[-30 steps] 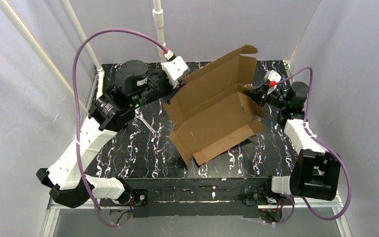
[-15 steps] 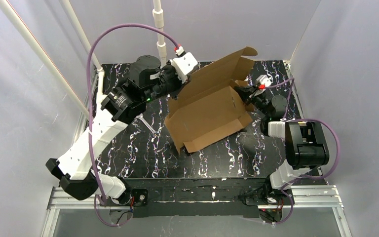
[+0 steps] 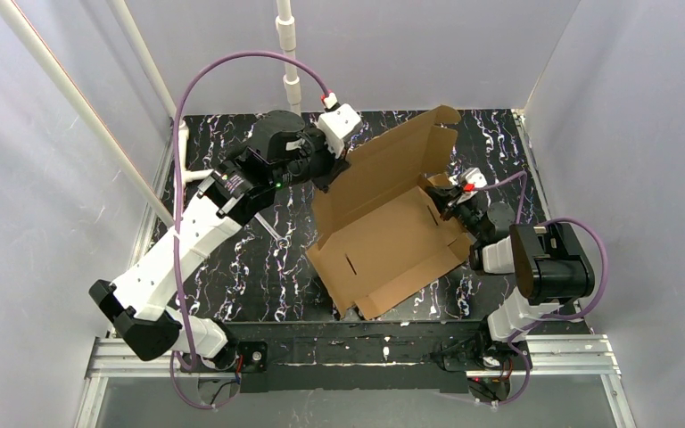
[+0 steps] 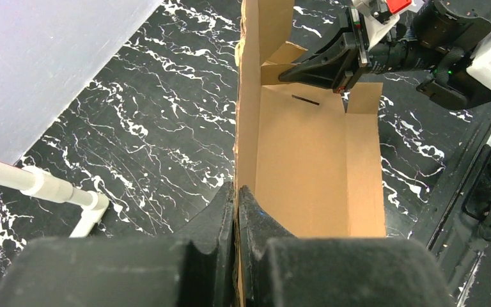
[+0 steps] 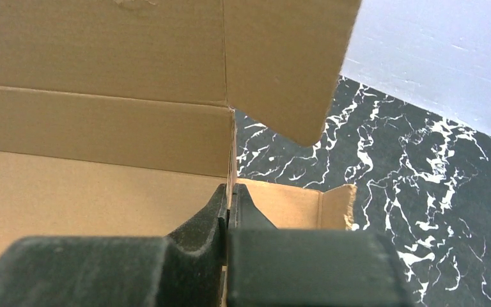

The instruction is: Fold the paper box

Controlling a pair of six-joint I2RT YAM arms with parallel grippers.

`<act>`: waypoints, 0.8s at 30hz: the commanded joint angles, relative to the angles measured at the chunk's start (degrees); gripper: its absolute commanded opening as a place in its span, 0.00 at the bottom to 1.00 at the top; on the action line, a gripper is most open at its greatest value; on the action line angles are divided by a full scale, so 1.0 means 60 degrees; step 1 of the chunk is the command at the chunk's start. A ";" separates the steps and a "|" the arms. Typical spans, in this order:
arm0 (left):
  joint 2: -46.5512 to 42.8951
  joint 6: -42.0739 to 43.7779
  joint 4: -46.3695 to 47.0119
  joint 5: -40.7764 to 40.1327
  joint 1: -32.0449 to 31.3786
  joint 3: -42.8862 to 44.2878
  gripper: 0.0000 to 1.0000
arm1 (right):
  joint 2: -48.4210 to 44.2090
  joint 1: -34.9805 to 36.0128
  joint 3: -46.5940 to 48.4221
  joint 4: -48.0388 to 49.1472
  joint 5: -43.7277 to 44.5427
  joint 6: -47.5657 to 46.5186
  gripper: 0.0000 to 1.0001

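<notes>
We see left gripper (image 4: 236, 192) and right gripper (image 5: 228, 192) each pinching the brown corrugated cardboard paper box (image 3: 392, 232) — black white-veined tabletop (image 3: 232, 267) beneath (white pipes (image 3: 287, 45) behind), pale walls (image 3: 642, 134).

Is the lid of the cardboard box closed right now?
No, the paper box is open, its lid panel tilted up at the far side with the bare inside showing.

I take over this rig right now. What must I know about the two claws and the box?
Left claw: shut on the box, at the left end of its raised back panel.
Right claw: shut on a flap at the box's right end.
Box: open, at the middle of the table, front flap flat.
Done: back panel raised.
Left: raise the other walls, tuck flaps, close lid.
</notes>
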 commanded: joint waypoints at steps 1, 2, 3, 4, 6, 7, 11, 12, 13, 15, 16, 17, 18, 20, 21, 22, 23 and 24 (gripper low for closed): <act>-0.0195 0.0100 0.0839 -0.0079 -0.0004 -0.0013 0.00 | -0.0273 0.0091 -0.0445 0.1961 0.0152 -0.0703 0.01; -0.0146 0.0279 0.0857 -0.0226 -0.0008 0.0010 0.00 | -0.0288 0.0093 -0.0501 0.2012 0.0113 -0.0783 0.01; -0.0116 0.0422 0.0863 -0.0398 0.0003 0.0046 0.00 | -0.0292 0.0093 -0.0554 0.2033 0.0081 -0.0804 0.01; -0.0054 0.0555 0.0880 -0.0475 0.0012 0.0091 0.00 | -0.0318 0.0093 -0.0580 0.2031 0.0072 -0.0812 0.01; 0.0058 0.0614 0.0922 -0.0482 0.0065 0.0275 0.00 | -0.0307 0.0093 -0.0563 0.2074 0.0185 -0.0800 0.01; 0.0094 0.0588 0.0959 -0.0441 0.0079 0.0378 0.00 | -0.0307 0.0102 -0.0534 0.2105 0.0262 -0.0803 0.01; 0.0305 0.0527 0.0926 -0.0307 0.0081 0.0921 0.00 | -0.0218 0.0208 -0.0061 0.2116 0.0655 -0.0716 0.01; 0.0356 0.0594 0.0866 -0.0341 0.0084 0.1092 0.00 | -0.0160 0.0272 0.0166 0.2112 0.0791 -0.0638 0.01; 0.0404 0.0736 0.0811 -0.0405 0.0084 0.1258 0.00 | -0.0093 0.0377 0.0403 0.2094 0.0993 -0.0601 0.01; 0.0457 0.1064 0.0728 -0.0553 0.0105 0.1669 0.00 | 0.0026 0.0734 0.0931 0.1874 0.1506 -0.0673 0.01; 0.0475 0.1262 0.0682 -0.0608 0.0112 0.1847 0.00 | 0.0081 0.0933 0.1178 0.1710 0.1744 -0.0785 0.01; 0.0511 0.1484 0.0599 -0.0679 0.0119 0.2072 0.00 | 0.0154 0.1152 0.1409 0.1606 0.2002 -0.0920 0.01; 0.0541 0.1682 0.0497 -0.0763 0.0121 0.2295 0.00 | 0.0230 0.1373 0.1615 0.1530 0.2232 -0.1023 0.01; 0.0601 0.2160 0.0260 -0.0907 0.0139 0.2639 0.00 | 0.0387 0.1754 0.1958 0.1447 0.2590 -0.1193 0.01; 0.0600 0.2353 0.0198 -0.0972 0.0148 0.2710 0.00 | 0.0470 0.1919 0.2077 0.1454 0.2723 -0.1223 0.01; 0.0571 0.2536 0.0154 -0.1054 0.0156 0.2744 0.00 | 0.0557 0.2046 0.2182 0.1456 0.2835 -0.1236 0.01; 0.0543 0.2713 0.0097 -0.1082 0.0155 0.2736 0.00 | 0.0671 0.2142 0.2259 0.1477 0.2884 -0.1238 0.01; 0.0483 0.2843 0.0099 -0.1086 0.0153 0.2634 0.00 | 0.0775 0.2224 0.2311 0.1536 0.2960 -0.1231 0.01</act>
